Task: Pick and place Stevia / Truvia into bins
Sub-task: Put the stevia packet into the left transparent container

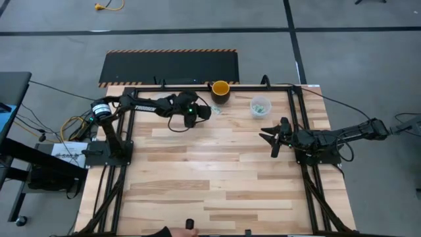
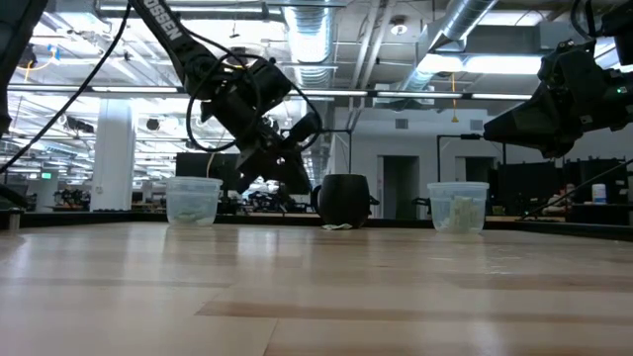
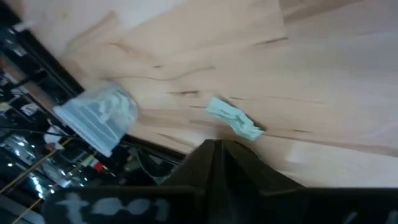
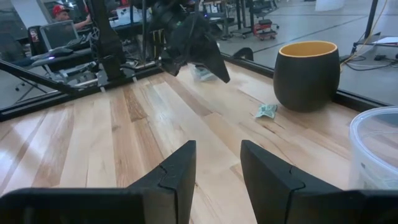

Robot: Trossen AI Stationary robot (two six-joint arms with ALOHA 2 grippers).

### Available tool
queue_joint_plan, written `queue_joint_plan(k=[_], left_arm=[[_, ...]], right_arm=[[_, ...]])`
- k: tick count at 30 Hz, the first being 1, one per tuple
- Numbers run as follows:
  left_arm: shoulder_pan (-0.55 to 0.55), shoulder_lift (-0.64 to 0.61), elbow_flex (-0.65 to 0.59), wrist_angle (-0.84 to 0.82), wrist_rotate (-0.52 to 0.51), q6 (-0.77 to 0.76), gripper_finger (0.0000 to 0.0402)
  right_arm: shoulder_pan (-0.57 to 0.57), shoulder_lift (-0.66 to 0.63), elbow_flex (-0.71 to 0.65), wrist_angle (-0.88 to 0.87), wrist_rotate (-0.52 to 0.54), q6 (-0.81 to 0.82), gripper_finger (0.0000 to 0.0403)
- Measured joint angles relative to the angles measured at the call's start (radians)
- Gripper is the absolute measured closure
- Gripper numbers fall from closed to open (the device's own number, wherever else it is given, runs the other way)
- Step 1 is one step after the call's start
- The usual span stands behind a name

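Note:
A light green sachet (image 3: pixel 233 118) lies flat on the wood close to the dark cup and shows again in the right wrist view (image 4: pixel 266 111). My left gripper (image 3: pixel 217 146) hangs above the table a little short of that sachet, shut, with nothing seen between its fingers; from above it is at the far middle (image 1: pixel 208 112). One clear bin (image 1: pixel 260 105) with sachets inside stands at the far right. A second clear bin (image 2: pixel 193 198) stands left of the dark cup and is hidden under the left arm in the high view. My right gripper (image 4: pixel 217 168) waits open at the right side (image 1: pixel 273 138).
A yellow-orange cup with a dark outside (image 1: pixel 220 91) stands at the far edge between the two bins. Black frame rails (image 1: pixel 299 118) run along the table's sides. Bare wood (image 1: pixel 210 178) spreads across the middle and the near half.

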Motion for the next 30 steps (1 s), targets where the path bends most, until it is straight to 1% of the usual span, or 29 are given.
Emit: queue_joint_plan(k=[4, 7, 10, 17, 21, 26, 30], left_arm=[[0.0, 0.045, 0.016, -0.006, 0.011, -0.001, 0.0379], [0.0, 0.112, 0.063, 0.001, -0.007, -0.012, 0.0379], [0.0, 0.152, 0.111, -0.001, -0.016, -0.042, 0.0379], [0.0, 0.155, 0.171, -0.014, 0.032, -0.055, 0.0379], [-0.002, 0.197, 0.223, -0.084, 0.033, -0.06, 0.0379], [-0.009, 0.263, 0.305, -0.154, -0.01, -0.068, 0.0379], [-0.009, 0.28, 0.359, -0.235, -0.024, -0.072, 0.0379]], right_arm=[[0.0, 0.0, 0.0, 0.0, 0.0, 0.0, 0.0282], [0.0, 0.0, 0.0, 0.0, 0.0, 0.0, 0.0282], [0.0, 0.0, 0.0, 0.0, 0.0, 0.0, 0.0282], [0.0, 0.0, 0.0, 0.0, 0.0, 0.0, 0.0282], [0.0, 0.0, 0.0, 0.0, 0.001, 0.0, 0.0282], [0.0, 0.0, 0.0, 0.0, 0.001, 0.0, 0.0282], [0.0, 0.0, 0.0, 0.0, 0.0, 0.0, 0.0282]])
